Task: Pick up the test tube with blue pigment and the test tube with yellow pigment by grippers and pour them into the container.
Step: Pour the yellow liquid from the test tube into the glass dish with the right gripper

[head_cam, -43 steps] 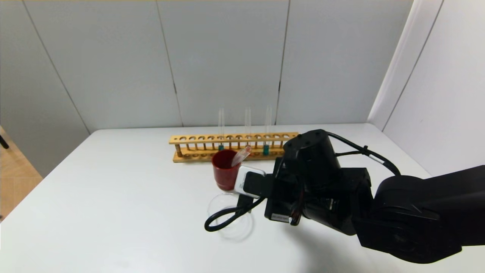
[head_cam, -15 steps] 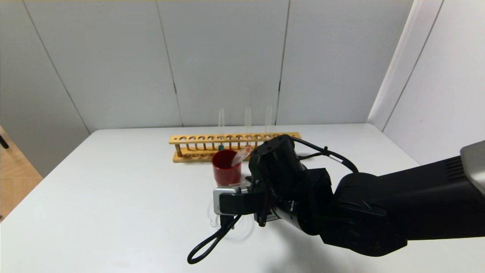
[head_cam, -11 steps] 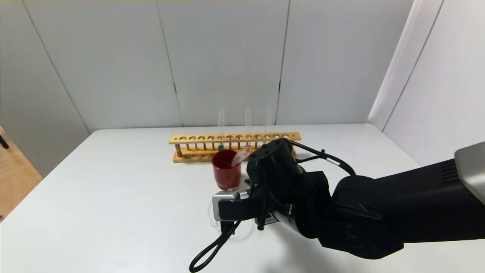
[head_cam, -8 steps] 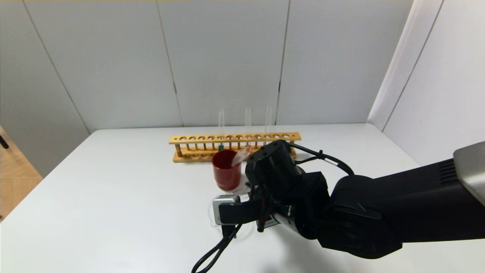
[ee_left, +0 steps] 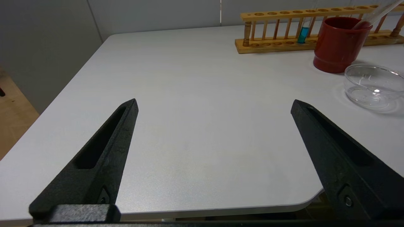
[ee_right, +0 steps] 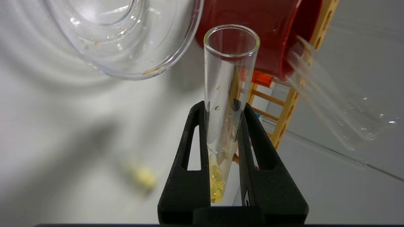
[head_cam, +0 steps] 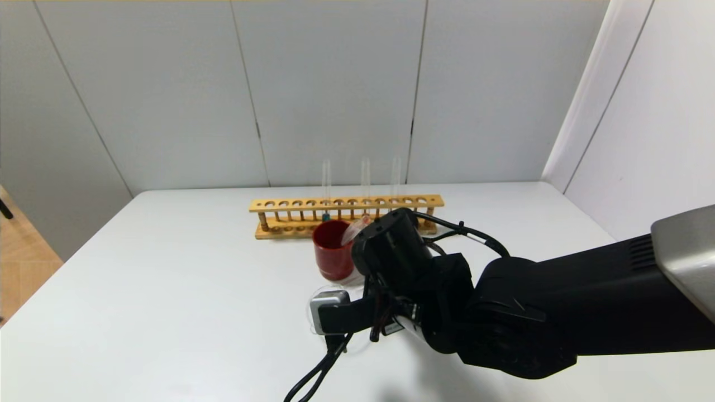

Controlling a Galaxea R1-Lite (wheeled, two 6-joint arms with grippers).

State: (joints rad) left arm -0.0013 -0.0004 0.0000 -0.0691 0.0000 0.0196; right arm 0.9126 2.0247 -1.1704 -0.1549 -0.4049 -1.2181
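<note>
**A:** So the right gripper [ee_right: 222, 148] is clamped on the test tube with yellow pigment [ee_right: 225, 104], around its middle, above the rounded end where the yellow sits. The open mouth points away from the wrist, close to the rim of the glass container [ee_right: 126, 37] but off to its side, not over it. The long axis runs straight out along the fingers.

**B:** My worry is the aim. If it tips from there, I reckon the yellow runs onto the table [head_cam: 167, 290] or against the red cup [head_cam: 333, 248] just beside the dish. There's a yellowish blob on the table in the wrist view, can't tell what it is.

**A:** Also smooth glass held in thin fingers, could slide once it's tilted. The left gripper [ee_left: 214, 104] is parked wide open near the table edge. The test tube with blue pigment [ee_left: 303, 33] is upright in the wooden rack [head_cam: 346, 215].
</note>
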